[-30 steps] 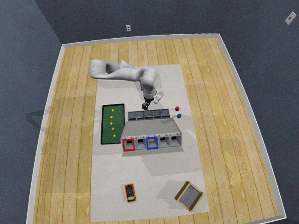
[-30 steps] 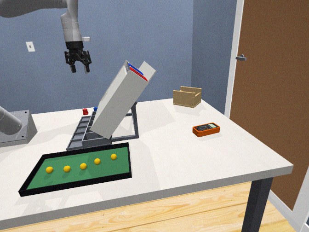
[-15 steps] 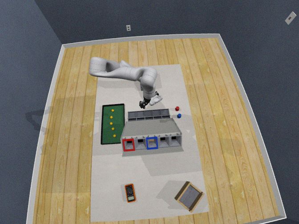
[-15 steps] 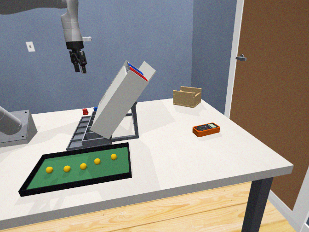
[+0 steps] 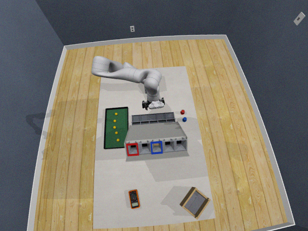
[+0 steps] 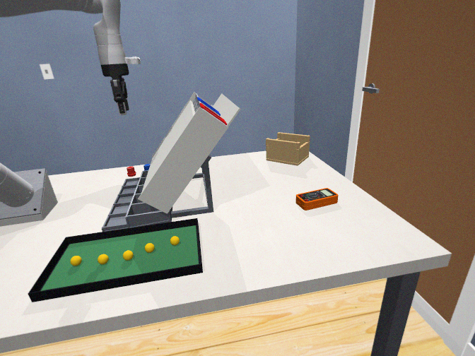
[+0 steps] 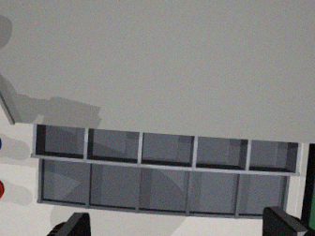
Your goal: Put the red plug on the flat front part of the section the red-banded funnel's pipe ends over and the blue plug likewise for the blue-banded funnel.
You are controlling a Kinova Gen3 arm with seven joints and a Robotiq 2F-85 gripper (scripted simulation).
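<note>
Lying outside open gripper point(image 5: 153, 104) point(image 6: 122, 113) point(image 7: 175, 225), red plug point(image 5: 182, 112) point(image 6: 131, 171) point(image 7: 1, 189)

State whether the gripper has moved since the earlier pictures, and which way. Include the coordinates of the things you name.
Yes: the gripper point(image 5: 153, 104) point(image 6: 122, 111) point(image 7: 176, 223) has turned, its fingers now spread nearly parallel to the row of sections point(image 5: 152, 117) point(image 6: 123, 199) point(image 7: 164, 189).
</note>
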